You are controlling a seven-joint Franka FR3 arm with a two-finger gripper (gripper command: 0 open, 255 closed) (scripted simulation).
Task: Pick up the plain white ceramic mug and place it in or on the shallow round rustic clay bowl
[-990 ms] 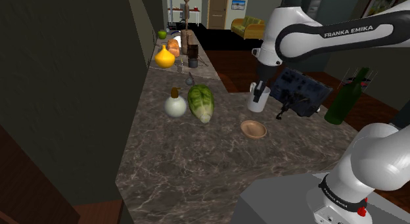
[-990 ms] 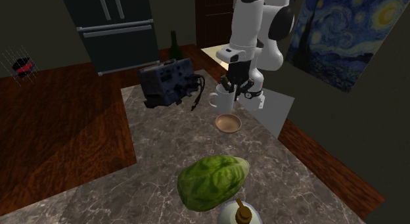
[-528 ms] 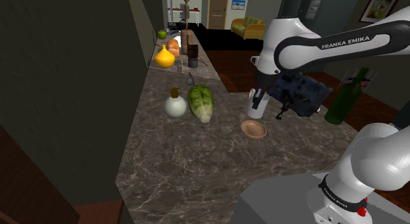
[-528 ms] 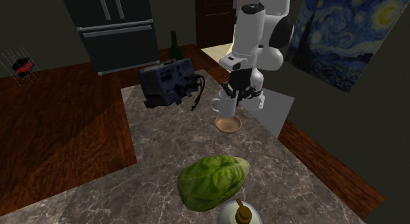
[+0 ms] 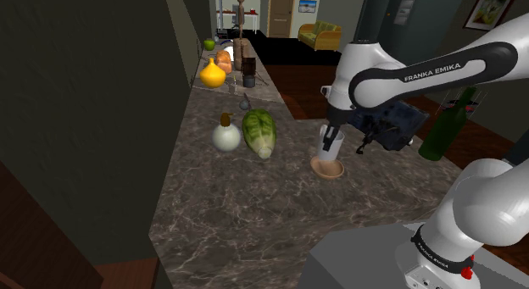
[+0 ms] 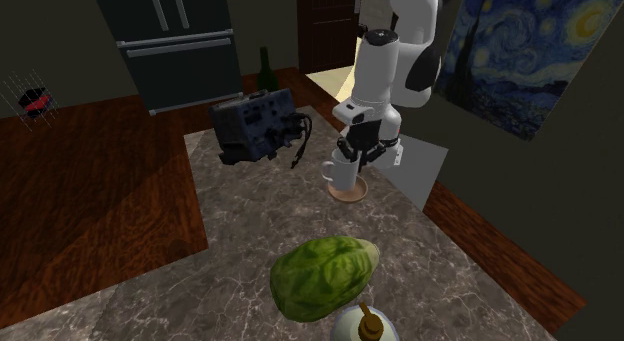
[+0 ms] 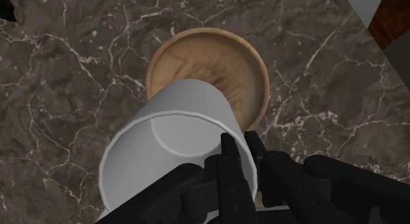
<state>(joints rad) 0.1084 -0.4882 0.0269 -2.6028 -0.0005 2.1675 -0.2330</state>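
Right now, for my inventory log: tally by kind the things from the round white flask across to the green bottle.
white mug: 1
clay bowl: 1
leafy vegetable: 1
white flask: 1
dark machine: 1
green bottle: 1
Total: 6

Bowl [image 7: 197,58] partly behind mug [image 7: 172,127]

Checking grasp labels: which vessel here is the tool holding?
The white mug, rim clasped by the tool, over the brown bowl; the bowl itself lies free.
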